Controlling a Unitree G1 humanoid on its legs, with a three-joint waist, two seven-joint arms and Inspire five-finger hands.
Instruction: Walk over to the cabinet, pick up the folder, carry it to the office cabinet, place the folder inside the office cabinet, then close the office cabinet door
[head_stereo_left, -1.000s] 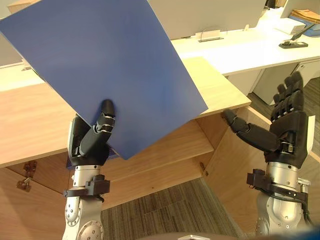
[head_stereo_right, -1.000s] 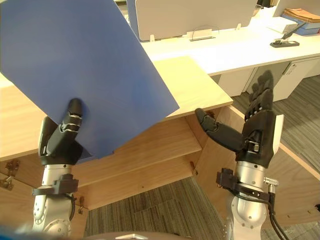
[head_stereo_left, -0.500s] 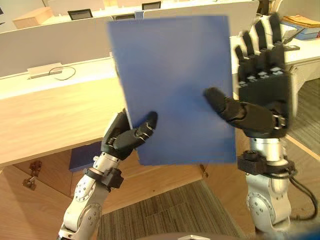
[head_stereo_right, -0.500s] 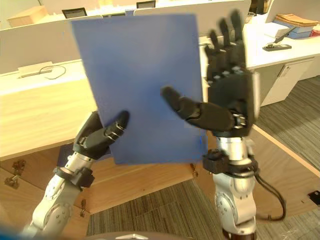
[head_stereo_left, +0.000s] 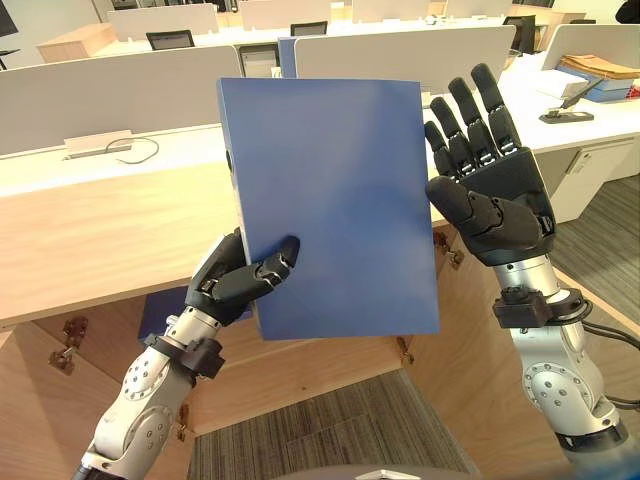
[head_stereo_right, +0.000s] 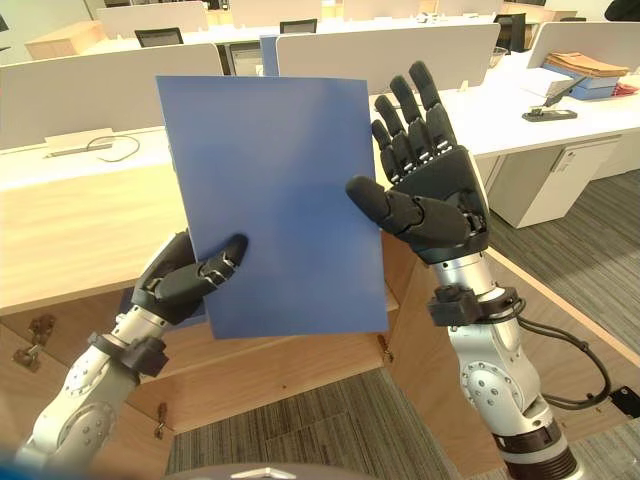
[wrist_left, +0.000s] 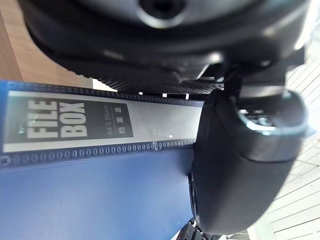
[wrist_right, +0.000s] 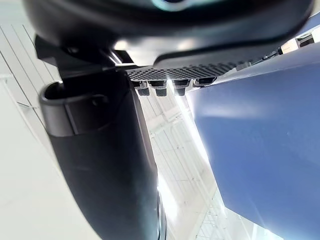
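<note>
Blue folder (head_stereo_left: 335, 200) is held upright at chest height, above the wooden cabinet (head_stereo_left: 100, 235), not inside it. L hand (head_stereo_left: 235, 285) is clamped on the folder's lower L corner: thumb across the front face, fingers behind. Folder spine w/ label strip lies against the palm in the L wrist view. R hand (head_stereo_left: 500, 200) is spread, fingers straight and pointing up, palm facing the robot, beside the folder's R edge; thumb tip overlaps that edge, contact cannot be confirmed. Cabinet door (head_stereo_right: 570, 340) stands open at the robot's R.
</note>
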